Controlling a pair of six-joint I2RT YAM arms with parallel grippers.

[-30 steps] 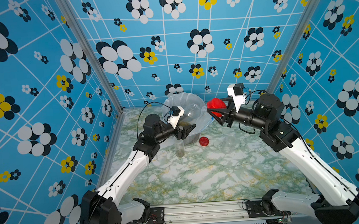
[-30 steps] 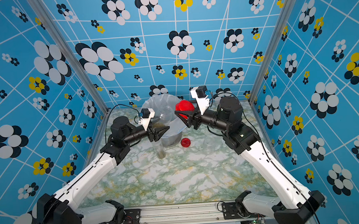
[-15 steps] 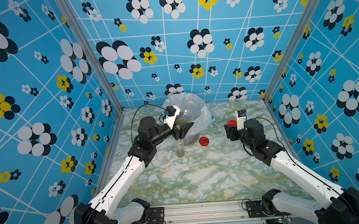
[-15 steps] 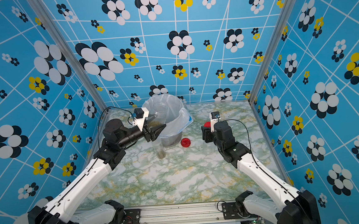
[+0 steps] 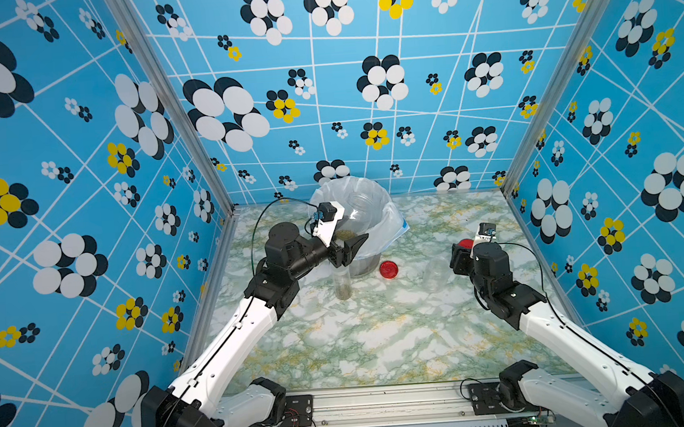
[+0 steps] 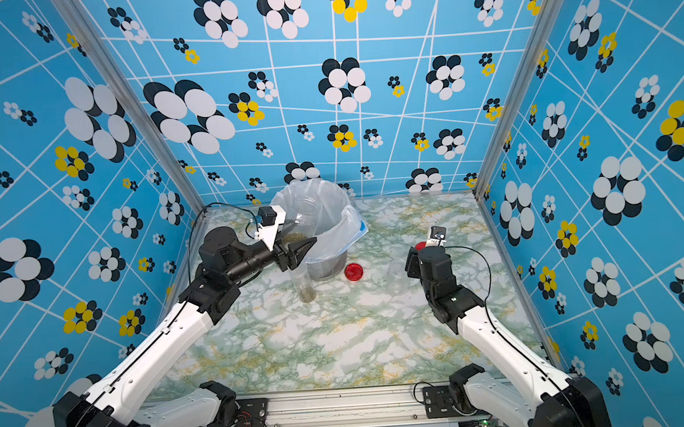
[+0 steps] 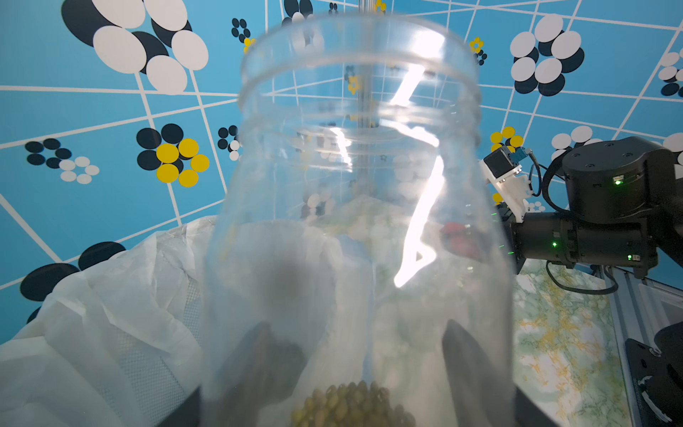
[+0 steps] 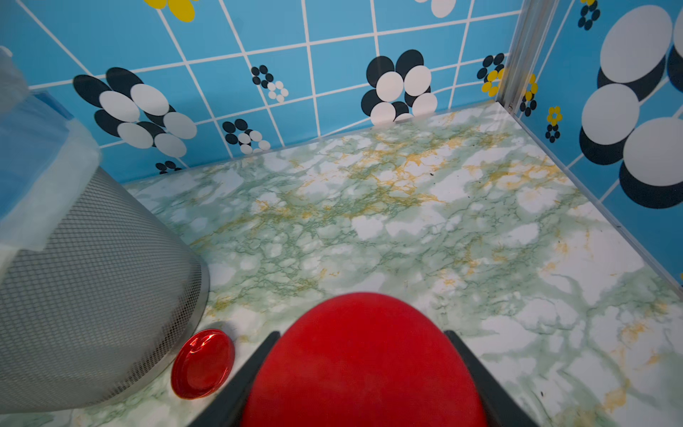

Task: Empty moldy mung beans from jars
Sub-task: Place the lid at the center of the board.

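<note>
Clear plastic, lid off: the left jaws clamp the open jar [image 7: 354, 177] low on its body, and the mung beans [image 7: 351, 405] sit heaped in its base, right at the grip. That's the relation to watch. The jar's long axis runs from the jaws up and away toward the back wall, mouth higher than base, so nothing pours yet. In both top views the jar shows against the open bag of the lined bucket [image 5: 362, 266], just past its near rim. My read: the wrist has to roll that mouth downward into the bag, and the left arm is the one placed to do it.

Over on the other side, the right jaws are narrowed around a red lid [image 8: 362, 362], clear above the surface [image 5: 382, 335] and well apart from the bucket. Near them stands an empty-looking clear jar [image 5: 435, 274]. A second red lid [image 5: 388, 269] lies flat by the bucket's foot. A slim jar [image 5: 342, 283] with beans in its bottom stands just below the left jaws, next in line by the look of it.
</note>
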